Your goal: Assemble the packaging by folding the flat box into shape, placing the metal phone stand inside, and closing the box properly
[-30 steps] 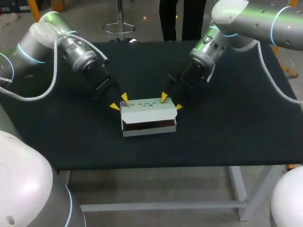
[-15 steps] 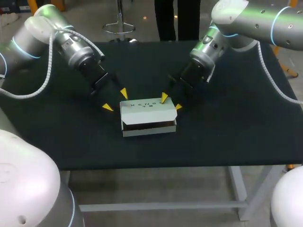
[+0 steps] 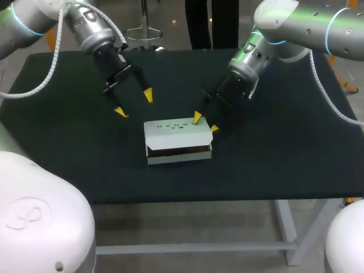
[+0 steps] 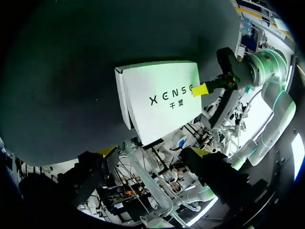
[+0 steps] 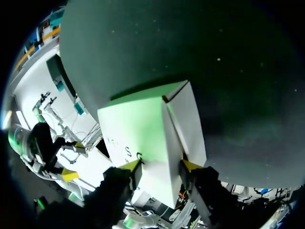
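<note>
Pulled left gripper (image 3: pixel 134 103) up and away from the box (image 3: pixel 176 136) since a second ago. Fingers spread wide, nothing held, box now well ahead of it on the table (image 3: pixel 284 148). Kept right gripper (image 3: pixel 206 123) parked, box's end corner pinched between its tips, probably to pin it steady. White, folded up, lid down but a dark gap along one long edge, so not tucked yet. Can't see any stand.

Only print I can spot is on the white box (image 4: pixel 162 98) lid: one row of dark capital letters, with what looks like two smaller characters centred underneath it.
</note>
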